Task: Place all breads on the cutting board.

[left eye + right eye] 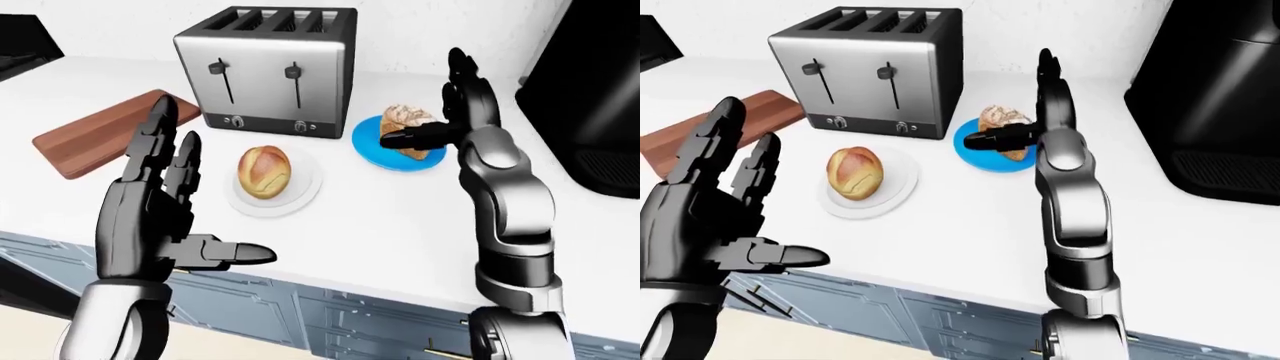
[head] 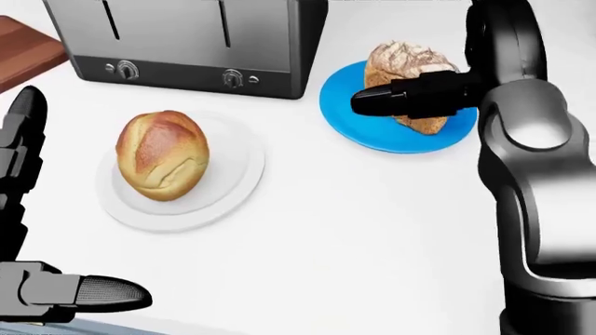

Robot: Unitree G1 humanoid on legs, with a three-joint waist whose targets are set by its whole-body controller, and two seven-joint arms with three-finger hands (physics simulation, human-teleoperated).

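Note:
A golden round roll (image 2: pixel 160 155) lies on a white plate (image 2: pixel 233 183) below the toaster. A brown rustic loaf (image 2: pixel 399 58) rests on a blue plate (image 2: pixel 372 136) to the right of the toaster. My right hand (image 1: pixel 432 112) is open at the loaf: its thumb (image 2: pixel 410 98) crosses the loaf's near face, and its fingers stand upright on the loaf's right side. My left hand (image 1: pixel 190 202) is open and empty, low on the left, apart from the roll. The wooden cutting board (image 1: pixel 105 131) lies bare to the left of the toaster.
A steel four-slot toaster (image 1: pixel 270 71) stands between the board and the blue plate. A tall black appliance (image 1: pixel 590 97) fills the right side. The white counter's edge (image 1: pixel 350 281) runs below the plates, above grey cabinets.

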